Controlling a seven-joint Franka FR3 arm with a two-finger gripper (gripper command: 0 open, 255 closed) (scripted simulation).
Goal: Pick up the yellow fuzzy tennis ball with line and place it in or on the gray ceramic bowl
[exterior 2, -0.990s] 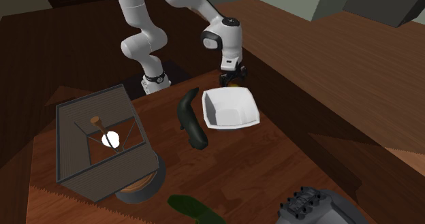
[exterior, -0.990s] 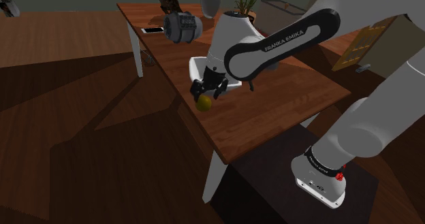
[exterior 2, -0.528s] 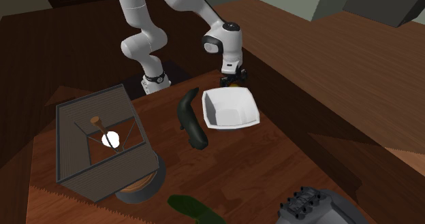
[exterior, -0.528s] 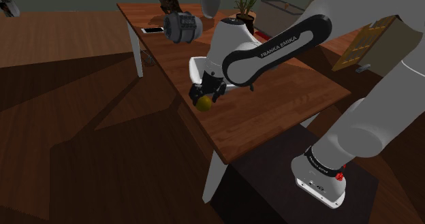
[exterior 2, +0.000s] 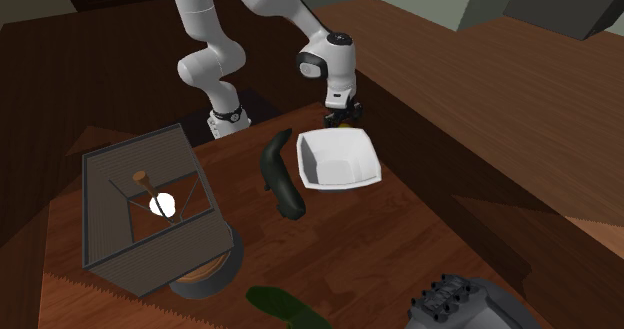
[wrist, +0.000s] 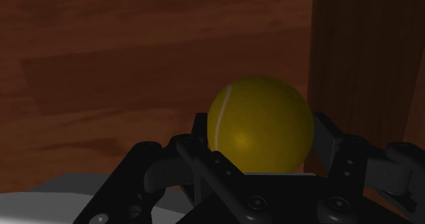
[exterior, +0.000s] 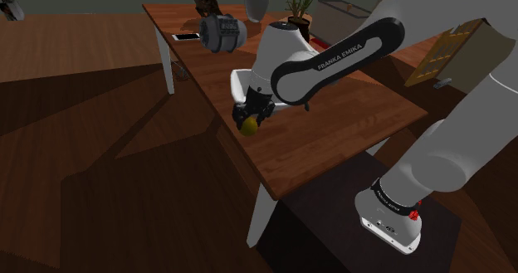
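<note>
Gripper [exterior: 250, 116] clasping a yellow ball [wrist: 260, 124] at the table [exterior: 340, 138] edge, just beside the white bowl [exterior 2: 312, 163].
The ball is likely light, slightly springy and grippy; fingers pinch its middle, and it still rests on the table.

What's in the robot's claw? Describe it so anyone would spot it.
Find the wooden table, then the white bowl near its edge. Beside it the black claw grips a yellow ball with a pale seam, the only yellow thing there.

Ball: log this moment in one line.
gripper shut on ball | ball near table edge, beside white bowl | bowl empty | placing not yet done
</note>
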